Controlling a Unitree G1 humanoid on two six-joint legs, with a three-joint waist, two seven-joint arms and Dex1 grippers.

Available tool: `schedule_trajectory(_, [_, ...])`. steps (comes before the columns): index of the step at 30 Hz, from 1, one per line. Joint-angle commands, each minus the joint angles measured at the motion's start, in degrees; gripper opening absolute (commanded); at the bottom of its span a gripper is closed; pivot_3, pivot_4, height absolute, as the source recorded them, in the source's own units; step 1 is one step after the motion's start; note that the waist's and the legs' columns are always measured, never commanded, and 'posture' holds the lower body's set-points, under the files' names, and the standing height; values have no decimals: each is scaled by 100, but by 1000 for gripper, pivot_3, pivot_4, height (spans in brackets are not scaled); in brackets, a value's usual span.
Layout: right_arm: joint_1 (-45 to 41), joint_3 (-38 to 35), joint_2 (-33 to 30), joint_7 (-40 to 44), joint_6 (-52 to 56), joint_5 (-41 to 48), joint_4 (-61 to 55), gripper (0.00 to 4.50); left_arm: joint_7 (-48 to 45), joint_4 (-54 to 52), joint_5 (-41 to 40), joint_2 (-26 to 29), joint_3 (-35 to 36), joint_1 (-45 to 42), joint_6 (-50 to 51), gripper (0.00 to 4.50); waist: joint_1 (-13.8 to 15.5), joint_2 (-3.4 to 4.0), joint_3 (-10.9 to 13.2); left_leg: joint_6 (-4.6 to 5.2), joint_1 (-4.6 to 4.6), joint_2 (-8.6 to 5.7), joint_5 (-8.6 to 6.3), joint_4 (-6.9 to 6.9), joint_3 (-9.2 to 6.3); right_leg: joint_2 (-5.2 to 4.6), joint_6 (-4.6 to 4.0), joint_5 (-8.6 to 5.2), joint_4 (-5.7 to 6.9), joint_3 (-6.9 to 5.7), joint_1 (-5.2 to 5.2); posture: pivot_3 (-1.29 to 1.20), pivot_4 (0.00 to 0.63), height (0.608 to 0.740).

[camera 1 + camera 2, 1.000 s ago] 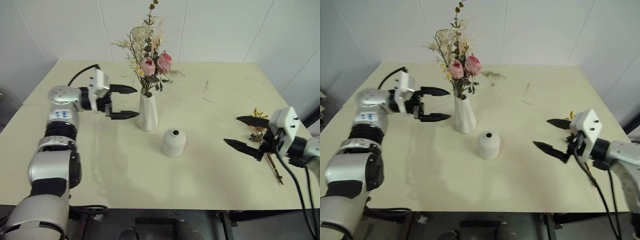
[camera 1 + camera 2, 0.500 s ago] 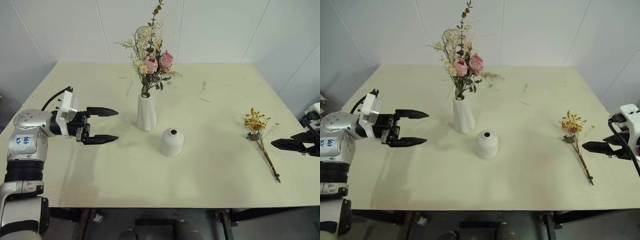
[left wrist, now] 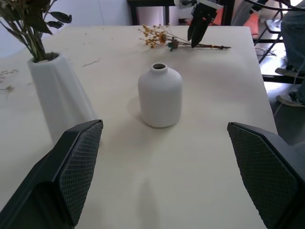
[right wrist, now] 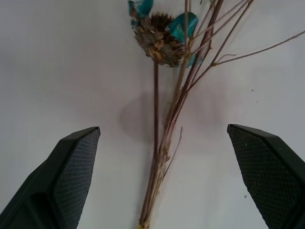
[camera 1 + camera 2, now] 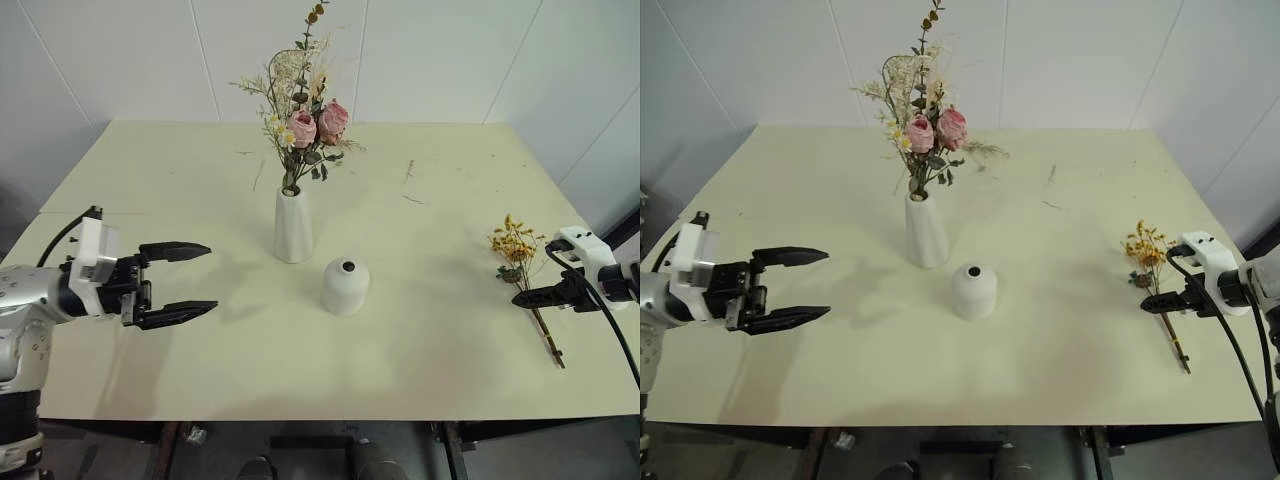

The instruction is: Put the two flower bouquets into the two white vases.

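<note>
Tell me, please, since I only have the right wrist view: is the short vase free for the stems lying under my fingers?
Observer: Yes, the short vase stands empty, mid-table.
Operator: And the tall one?
Observer: The tall vase holds the pink rose bouquet.
Operator: Where is the left arm?
Observer: The left fingers are spread open near the left edge of the table, away from both vases.
</note>
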Motion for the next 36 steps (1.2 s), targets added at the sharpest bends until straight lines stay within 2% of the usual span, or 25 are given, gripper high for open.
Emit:
schedule_trajectory(1, [-243, 193, 141, 306, -456, -541, 590, 4500, 182, -479, -276, 95, 374, 277, 104, 4472, -8, 1, 0, -2, 1, 0, -2, 0, 0, 0, 0, 0, -2, 0, 1, 0, 150, 740])
schedule_trajectory(5, [-368, 248, 329, 538, -653, -877, 966, 4500, 294, -656, -360, 124, 493, 434, 151, 4472, -28, -5, -3, -6, 6, 0, -4, 9, 0, 0, 1, 0, -1, 0, 10, 0, 150, 740])
schedule_trajectory(8, [-354, 283, 403, 836, -676, -1065, 1009, 3898, 336, -683, -371, 126, 507, 429, 134, 4500, -27, -7, -4, -6, 13, 0, -4, 19, 0, 2, 3, 1, 0, 0, 22, 0, 150, 740])
schedule_trajectory(15, [-343, 76, 458, 1138, -410, -1201, 748, 1619, 272, -430, -296, 102, 234, 88, -15, 4500, -80, -8, -5, -6, 13, 1, -4, 17, -3, 4, 2, 1, 1, -1, 21, 0, 150, 740])
schedule_trajectory(16, [-326, 40, 457, 1141, -373, -1196, 687, 1175, 236, -354, -268, 99, 172, 11, -56, 4500, -92, -8, -5, -6, 13, 1, -4, 16, -3, 4, 2, 1, 1, -2, 21, 0, 150, 740])
schedule_trajectory(20, [-145, -335, 381, 1072, -139, -983, 198, 17, 148, -16, -163, 55, -109, -355, -216, 4500, -112, -8, -5, -6, 12, 0, -4, 16, -4, 5, 2, 1, 4, -2, 20, 0, 150, 740])
schedule_trajectory(23, [76, -922, 380, 983, -44, -602, -455, 17, 41, 310, -66, 29, -306, -627, -371, 4500, -127, -5, -4, -6, 11, 0, -4, 17, -3, 5, 3, 2, 6, -1, 19, 0, 150, 740])
schedule_trajectory(28, [539, -2454, 630, 520, -203, 356, -2028, 17, -145, 866, 89, -8, -609, -1117, -618, 4500, -116, 2, 1, -6, 11, 0, -4, 18, -5, 7, 4, 2, 15, -2, 17, 0, 150, 740])
schedule_trajectory(31, [699, -3758, 1291, 297, -620, 1423, -3417, 17, -267, 1175, 167, -20, -759, -1406, -736, 4500, -120, 2, 1, -6, 11, 1, -4, 18, -5, 8, 4, 2, 16, -2, 16, 0, 150, 740])
schedule_trajectory(33, [708, -4318, 1830, -142, -656, 2006, -4186, 17, -337, 1341, 209, -29, -846, -1572, -792, 4500, -102, 2, 1, -6, 9, 1, -4, 15, -10, 10, 5, 2, 20, -3, 16, 0, 150, 740])
schedule_trajectory(36, [603, -4758, 2565, -874, -503, 2795, -4968, 17, -425, 1535, 258, -40, -958, -1772, -848, 4500, -87, 1, 0, -6, 5, 1, -4, 14, -22, 7, 5, 2, 18, -13, 17, 0, 150, 740])
